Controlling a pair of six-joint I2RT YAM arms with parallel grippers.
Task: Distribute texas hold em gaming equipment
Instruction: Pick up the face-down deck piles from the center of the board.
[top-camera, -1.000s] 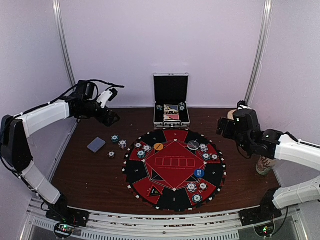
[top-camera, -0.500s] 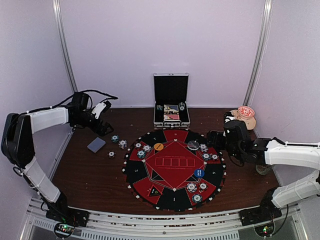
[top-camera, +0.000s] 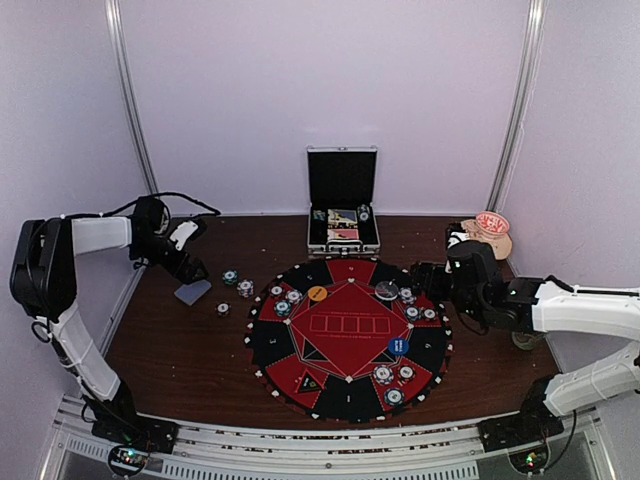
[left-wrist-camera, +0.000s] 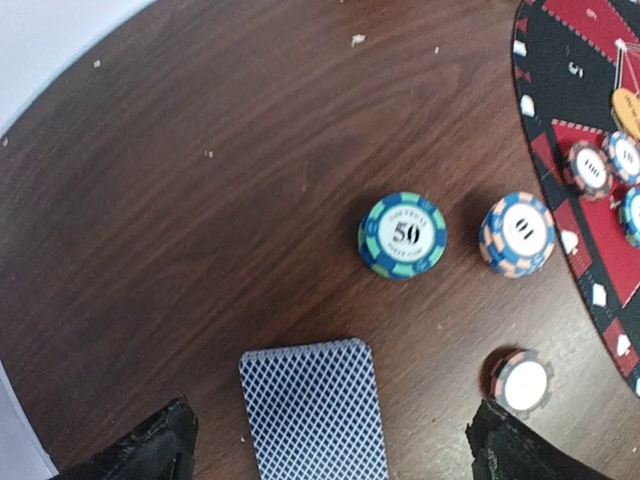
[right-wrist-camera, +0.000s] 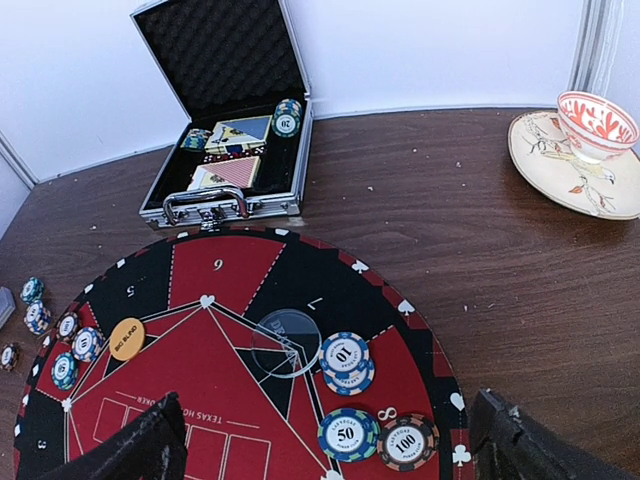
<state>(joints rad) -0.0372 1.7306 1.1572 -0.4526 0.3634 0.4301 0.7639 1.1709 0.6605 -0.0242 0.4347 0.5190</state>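
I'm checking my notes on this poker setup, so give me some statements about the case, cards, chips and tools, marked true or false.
1. The metal case stands open. True.
2. The left tool is shut on the card deck. False: it is open with the deck below it, holding nothing.
3. The 50 chip near the deck lies on the table, off the mat. True.
4. The orange disc is inside the case. False: it lies on the mat.
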